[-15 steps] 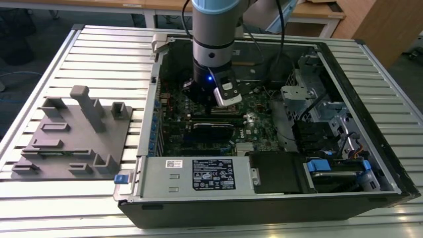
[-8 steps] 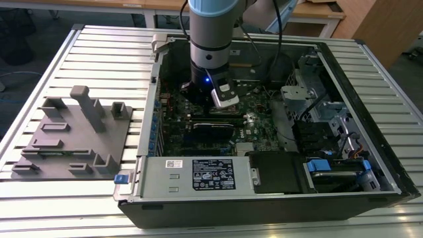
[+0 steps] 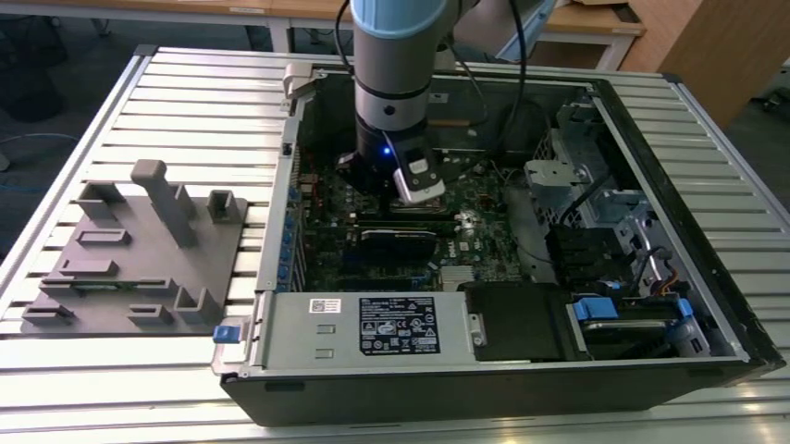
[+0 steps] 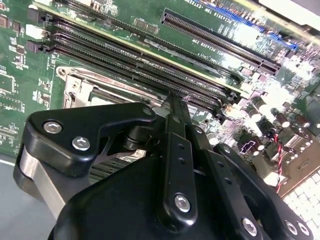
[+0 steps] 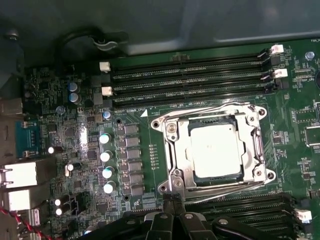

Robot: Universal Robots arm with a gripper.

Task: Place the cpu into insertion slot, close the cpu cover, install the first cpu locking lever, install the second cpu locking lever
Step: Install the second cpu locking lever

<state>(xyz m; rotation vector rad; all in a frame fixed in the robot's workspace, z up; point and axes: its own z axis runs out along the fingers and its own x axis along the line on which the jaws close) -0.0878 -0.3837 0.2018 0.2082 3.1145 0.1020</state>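
Note:
The cpu [image 5: 216, 150], a pale metal square, lies in the insertion slot [image 5: 204, 121] on the green board. The silvery cpu cover [image 5: 181, 150] lies flat over it and frames its top. One thin wire lever [image 5: 200, 111] runs along one side of the socket, and another lever [image 5: 230, 190] along the opposite side. My gripper [image 5: 173, 200] has its black fingers together, tips at the socket's corner by the end of that second lever. In the second wrist view the gripper [image 4: 175, 100] points at the cover's frame [image 4: 75, 85]. In the exterior view the gripper [image 3: 415, 199] is low inside the computer case.
Long black memory slots [image 5: 190, 80] flank the socket on both sides [image 5: 240, 205]. Capacitors [image 5: 106, 155] stand beside it. The case walls [image 3: 277, 231], the power supply [image 3: 370, 324] and the drive cage [image 3: 617, 240] ring the board. A grey fixture [image 3: 136, 250] sits at the exterior view's left.

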